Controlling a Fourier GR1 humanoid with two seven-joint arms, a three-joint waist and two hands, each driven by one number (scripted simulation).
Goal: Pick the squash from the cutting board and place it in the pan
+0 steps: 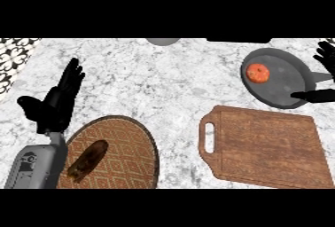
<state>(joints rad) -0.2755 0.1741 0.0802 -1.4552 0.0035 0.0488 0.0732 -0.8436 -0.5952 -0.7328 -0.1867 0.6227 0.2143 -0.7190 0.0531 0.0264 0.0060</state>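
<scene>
1. Pan (282, 86) sat at the far right of the marble counter (163, 80), a dark grey round one, and the squash (258, 72) was already lying inside it, a small orange-red lump toward the pan's left side.
2. Cutting board (268, 148), wooden with a slot handle on its left edge, lay just near of the pan with nothing on it.
3. Over on the near left was a round patterned plate (124, 146) with a brown elongated piece of food (87, 160) on it; honestly couldn't tell what that food was.
4. Hard-to-see stuff: the pan's handle ran off to the right behind the right hand, and a pale grey round thing (163, 41) at the far edge was cut off, so no idea what it was.
5. Right hand (322, 75) showed only partly at the right edge, fingers spread beside the pan's rim with the thumb near the handle, not closed around anything.
6. Left hand (59, 99) rested at the left, fingers straight and pointing far, holding nothing, with its grey forearm overlapping the plate's left edge.
</scene>
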